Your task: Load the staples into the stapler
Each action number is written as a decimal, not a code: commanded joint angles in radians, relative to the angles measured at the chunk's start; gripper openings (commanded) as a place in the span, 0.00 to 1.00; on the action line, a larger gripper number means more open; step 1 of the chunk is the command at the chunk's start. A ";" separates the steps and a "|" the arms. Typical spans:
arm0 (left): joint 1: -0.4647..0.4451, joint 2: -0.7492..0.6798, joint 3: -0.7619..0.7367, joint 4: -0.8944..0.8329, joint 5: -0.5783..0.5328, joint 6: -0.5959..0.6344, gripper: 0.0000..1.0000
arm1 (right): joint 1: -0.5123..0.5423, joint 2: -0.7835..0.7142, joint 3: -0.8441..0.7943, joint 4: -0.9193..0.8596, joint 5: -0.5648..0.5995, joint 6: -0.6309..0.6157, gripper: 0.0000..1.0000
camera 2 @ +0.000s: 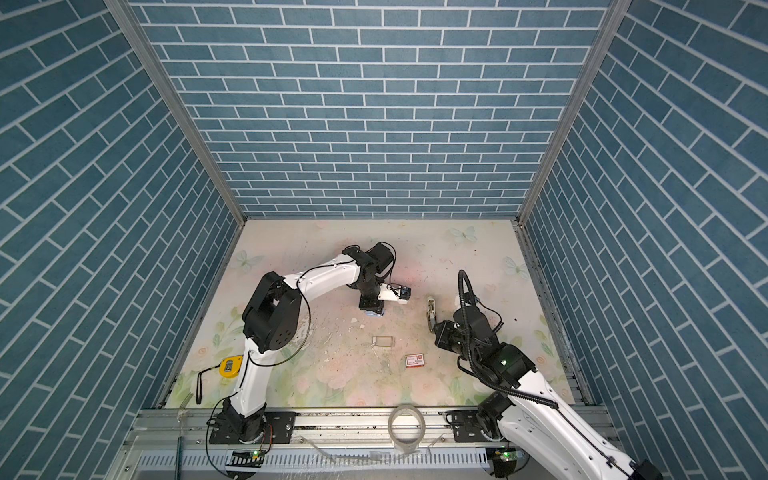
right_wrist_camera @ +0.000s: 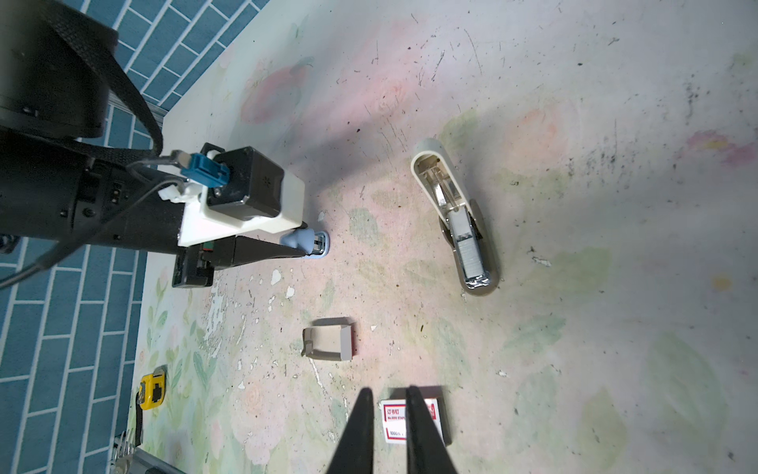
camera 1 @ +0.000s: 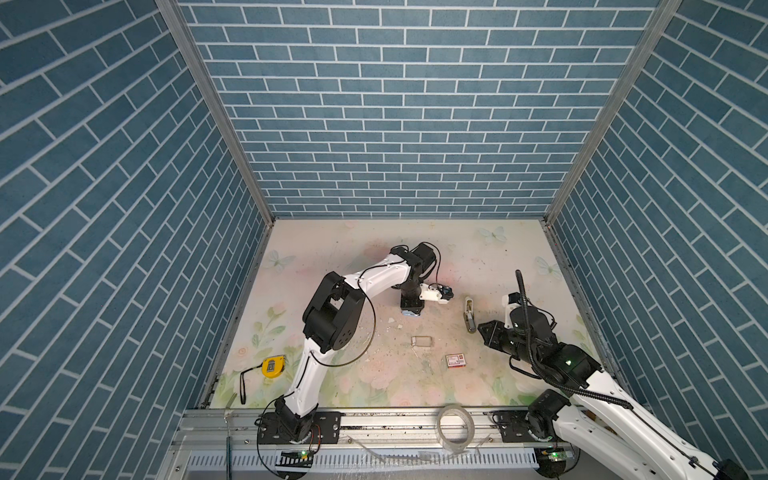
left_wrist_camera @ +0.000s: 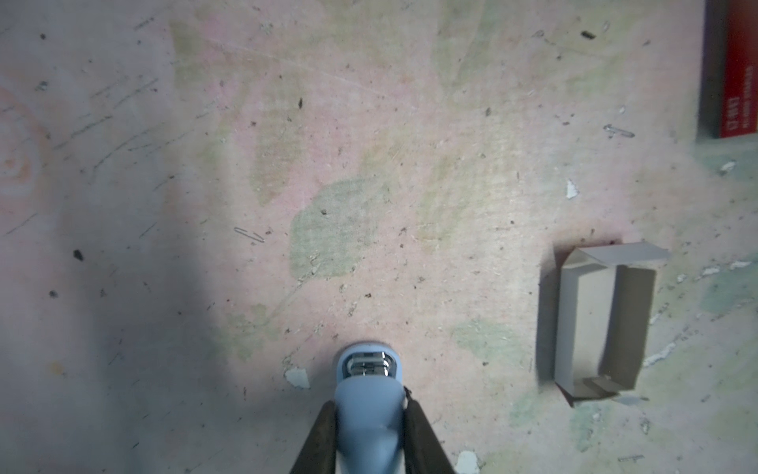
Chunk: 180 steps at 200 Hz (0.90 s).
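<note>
As I watch remotely, the floral table carries everything listed. The left gripper is clamped on a blue stapler that lies flat at centre. The right gripper has its jaws nearly together on nothing and hangs right of centre, just nearer than a cream stapler lying hinged open. A yellow tape measure lies near left. Nearer than both staplers sit an open grey cardboard tray and, to its right, a white-and-red staple box. The staples, a silvery strip, lie in the cream stapler's open channel at its near end.
</note>
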 commanded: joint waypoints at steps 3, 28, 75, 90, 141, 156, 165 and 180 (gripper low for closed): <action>-0.014 0.073 0.002 -0.064 -0.073 0.025 0.00 | -0.001 -0.001 -0.011 0.008 0.015 0.025 0.16; -0.021 0.104 0.029 -0.106 -0.087 0.028 0.00 | -0.001 -0.001 -0.015 0.010 0.017 0.024 0.16; -0.041 0.156 0.051 -0.145 -0.125 0.019 0.00 | -0.001 -0.009 -0.024 0.013 0.018 0.028 0.15; -0.045 0.171 0.056 -0.153 -0.143 0.016 0.00 | -0.002 -0.011 -0.026 0.012 0.019 0.028 0.15; -0.048 0.177 0.050 -0.151 -0.130 0.009 0.00 | -0.001 -0.005 -0.033 0.022 0.017 0.031 0.15; -0.049 0.183 0.049 -0.149 -0.133 0.007 0.00 | -0.001 -0.008 -0.036 0.025 0.019 0.032 0.15; -0.050 0.185 0.049 -0.152 -0.132 0.006 0.00 | -0.001 -0.009 -0.037 0.026 0.019 0.033 0.15; -0.050 0.184 0.043 -0.143 -0.135 0.000 0.00 | -0.002 -0.009 -0.038 0.025 0.021 0.033 0.15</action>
